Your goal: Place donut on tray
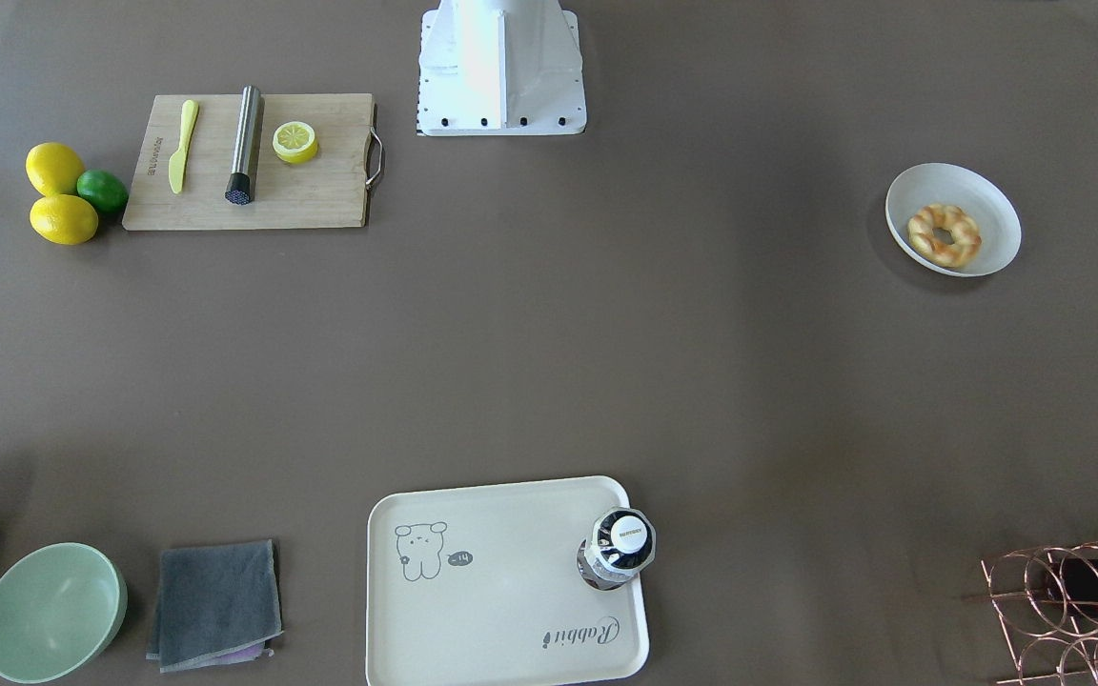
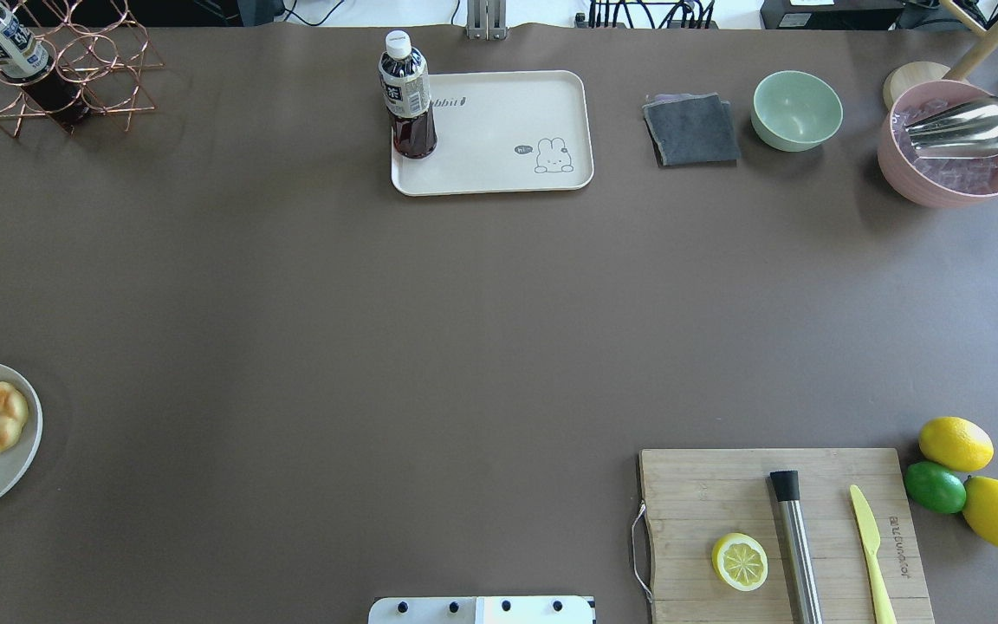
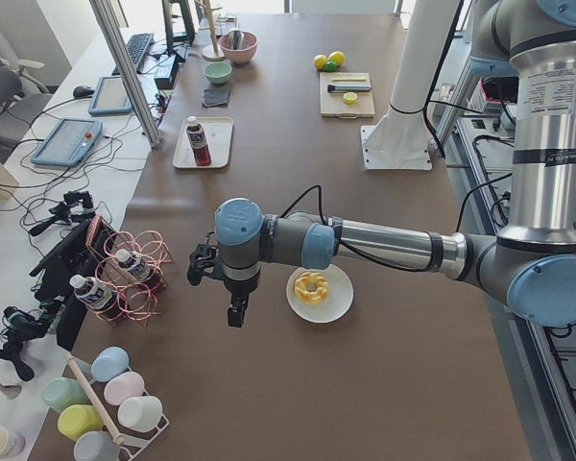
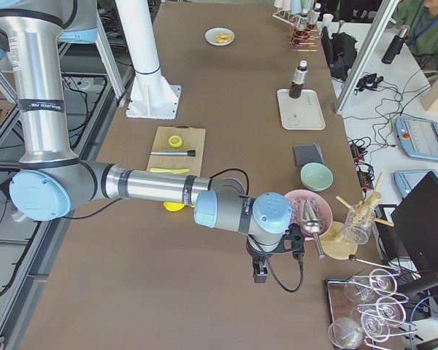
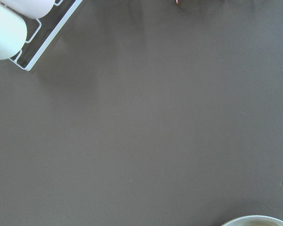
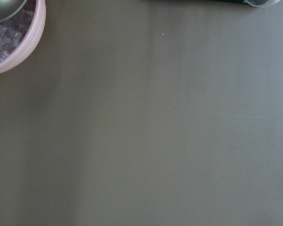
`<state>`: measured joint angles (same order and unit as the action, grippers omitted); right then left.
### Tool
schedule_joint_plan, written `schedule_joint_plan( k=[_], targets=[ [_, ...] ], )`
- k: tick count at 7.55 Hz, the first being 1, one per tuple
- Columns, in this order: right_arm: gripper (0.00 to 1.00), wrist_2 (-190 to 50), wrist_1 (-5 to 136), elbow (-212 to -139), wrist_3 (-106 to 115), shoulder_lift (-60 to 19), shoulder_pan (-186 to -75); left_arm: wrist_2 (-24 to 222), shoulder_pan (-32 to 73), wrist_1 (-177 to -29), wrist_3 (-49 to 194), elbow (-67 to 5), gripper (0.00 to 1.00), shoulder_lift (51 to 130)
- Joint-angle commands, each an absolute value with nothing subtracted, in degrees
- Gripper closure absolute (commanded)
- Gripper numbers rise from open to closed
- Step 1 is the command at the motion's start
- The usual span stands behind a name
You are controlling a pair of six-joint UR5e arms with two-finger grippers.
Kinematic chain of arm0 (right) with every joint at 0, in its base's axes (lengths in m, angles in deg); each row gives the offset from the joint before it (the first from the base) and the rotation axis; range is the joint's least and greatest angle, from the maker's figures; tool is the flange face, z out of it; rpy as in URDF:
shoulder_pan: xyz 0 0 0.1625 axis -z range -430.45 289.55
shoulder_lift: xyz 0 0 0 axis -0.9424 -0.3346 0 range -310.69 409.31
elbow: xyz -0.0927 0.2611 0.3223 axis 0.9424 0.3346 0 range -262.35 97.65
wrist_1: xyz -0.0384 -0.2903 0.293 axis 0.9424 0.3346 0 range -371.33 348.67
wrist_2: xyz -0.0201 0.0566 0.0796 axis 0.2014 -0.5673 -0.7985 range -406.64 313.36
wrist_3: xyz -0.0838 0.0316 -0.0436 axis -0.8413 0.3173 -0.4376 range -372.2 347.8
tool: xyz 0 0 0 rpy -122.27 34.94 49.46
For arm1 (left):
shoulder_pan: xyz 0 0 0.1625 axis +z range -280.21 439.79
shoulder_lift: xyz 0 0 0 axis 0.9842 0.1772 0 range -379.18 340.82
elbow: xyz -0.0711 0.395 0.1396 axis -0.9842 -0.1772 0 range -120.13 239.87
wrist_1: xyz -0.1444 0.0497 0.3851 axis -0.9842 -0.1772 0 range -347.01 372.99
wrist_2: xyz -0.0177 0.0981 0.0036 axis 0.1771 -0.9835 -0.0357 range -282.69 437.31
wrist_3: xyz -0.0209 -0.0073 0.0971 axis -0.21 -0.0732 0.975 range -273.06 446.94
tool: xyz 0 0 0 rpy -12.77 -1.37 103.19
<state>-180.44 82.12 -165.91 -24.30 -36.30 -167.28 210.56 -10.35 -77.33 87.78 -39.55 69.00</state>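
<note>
Resting in the white bowl [image 1: 949,186], the donut [image 1: 944,234] lies well apart from the tray [image 1: 501,591]. Nothing is done yet: grasping, carrying and placing remain. Whether either arm's jaws stand wide or narrow, I cannot tell.

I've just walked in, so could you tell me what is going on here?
Nothing is being handled yet. The donut lies in a round white bowl on the robot's left, and the tray, with a bottle standing on it, is across the table. The left gripper hangs beside that bowl; the right gripper hangs near a pink bowl.
</note>
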Motion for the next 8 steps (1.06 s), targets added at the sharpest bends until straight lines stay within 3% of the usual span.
schedule_joint_plan(
  k=[1, 8],
  targets=[
    [0.0, -179.24, 82.01, -169.94, -24.33, -36.12, -167.13, 210.64, -10.47, -79.46, 88.26, -40.06, 0.02, 68.45],
    [0.0, -175.49, 81.92, -173.76, -23.97, -37.26, -162.83, 218.73, -6.63, -96.33, 84.69, -38.76, 0.01, 58.44]
  ],
)
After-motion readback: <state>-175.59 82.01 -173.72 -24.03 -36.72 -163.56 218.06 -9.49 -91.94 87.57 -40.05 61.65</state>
